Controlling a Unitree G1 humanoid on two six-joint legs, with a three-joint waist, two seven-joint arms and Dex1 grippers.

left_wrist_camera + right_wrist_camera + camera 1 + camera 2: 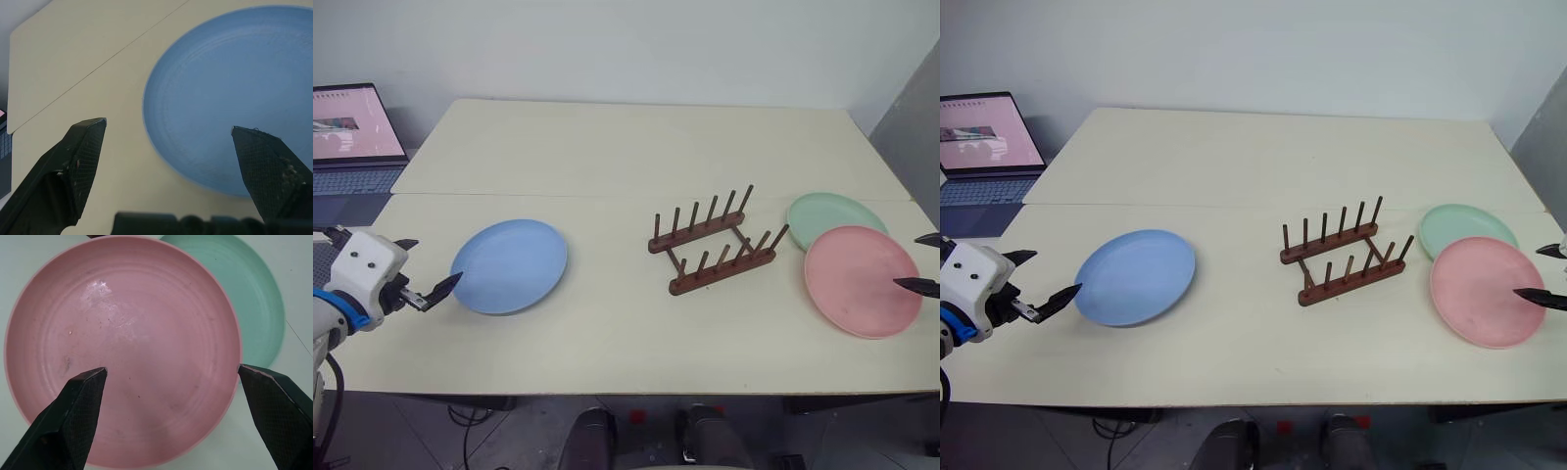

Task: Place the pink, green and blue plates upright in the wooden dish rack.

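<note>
Wooden dish rack (714, 242): sits empty near the middle of the cream bench (636, 147), its two rows of upright pegs running toward 2 o'clock; no plate stands in it.

Pink plate (862, 280): lies flat at 3 o'clock from the rack, near the bench's right edge; its far rim overlaps the green plate.

Green plate (827, 214): lies flat at about 2 o'clock from the rack, just beyond the pink one and partly tucked under it.

Blue plate (510, 265): lies flat at 9 o'clock from the rack, well apart from it.

Right tool (173, 377): released, fingers spread wide; it hangs over the pink plate's right edge, gripping nothing.

Left tool (168, 132): released, fingers spread wide; it sits just off the blue plate's 9 o'clock rim, empty.

Laptop (352, 137): open, at the far left, off the bench's corner.

Step in hand: likely the opening approach; all three plates are flat and none is racked; each tool faces its nearest plate.

Next move: my judgement is that one tool must drop to a plate's rim, pinch the thin edge, tip the plate upright and carry it to a slot between pegs; the pink plate probably goes before the green, since it lies on top.
</note>
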